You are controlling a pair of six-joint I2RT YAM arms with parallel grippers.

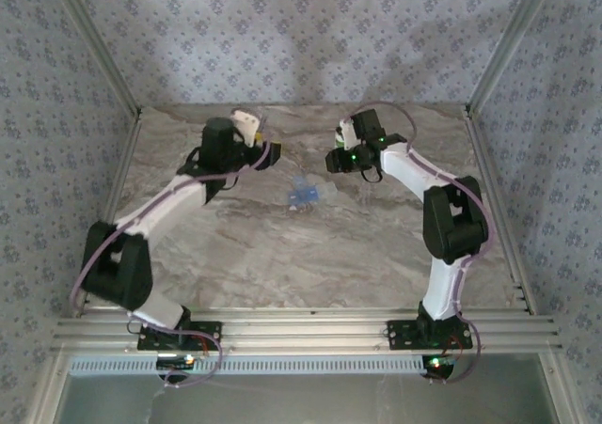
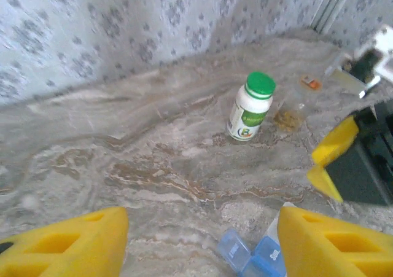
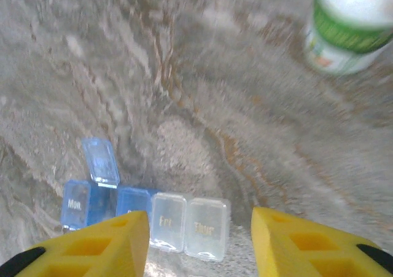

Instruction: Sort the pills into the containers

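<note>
The left gripper (image 2: 202, 243) stood with its yellow fingers (image 2: 61, 246) well apart and nothing between them, above the marble table (image 1: 282, 264). The right gripper (image 3: 200, 235) was likewise parted and empty, facing the left one across the far middle of the table. Between the two, flat on the tabletop, lay the pill box (image 1: 303, 195). One lid was raised at its blue end, by the compartment marked Mon., and the clear compartments read Fri and Thur. Toward the far right corner a green-capped bottle (image 2: 250, 108) stood upright, well apart from the box.
</note>
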